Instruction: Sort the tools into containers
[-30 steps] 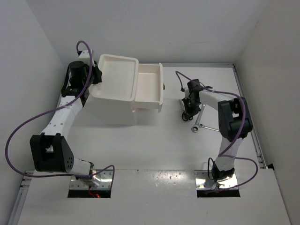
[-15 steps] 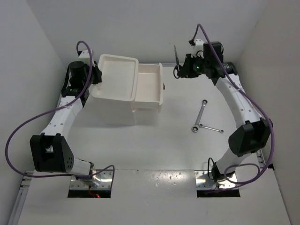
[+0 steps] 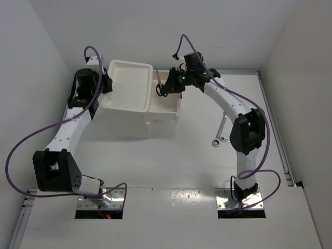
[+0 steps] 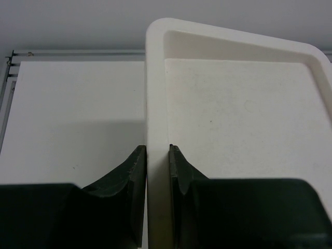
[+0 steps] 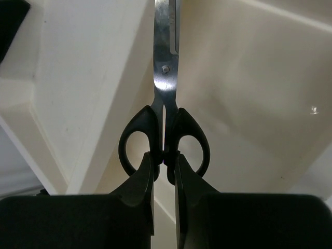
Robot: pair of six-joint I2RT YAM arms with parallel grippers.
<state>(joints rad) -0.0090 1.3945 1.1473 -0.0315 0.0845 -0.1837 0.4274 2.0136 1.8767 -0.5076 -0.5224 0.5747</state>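
The white box [image 3: 129, 119] stands at the back left with its top tray [image 3: 127, 83] and an open drawer [image 3: 167, 98] pulled out to the right. My right gripper [image 3: 165, 89] is shut on the black-handled scissors [image 5: 165, 136] and holds them blades forward over the open drawer [image 5: 249, 104]. My left gripper [image 4: 157, 151] is shut on the left rim of the top tray [image 4: 155, 93]. Two silver wrenches [image 3: 222, 132] lie on the table to the right, partly hidden by my right arm. The pliers are out of view.
White walls close in on the left, back and right. A metal rail [image 3: 272, 114] runs along the table's right edge. My right arm [image 3: 244, 129] arches over the wrenches.
My right gripper has lifted the scissors from the table beside the wrenches and carried them up and left to above the open drawer. The left arm has not moved.
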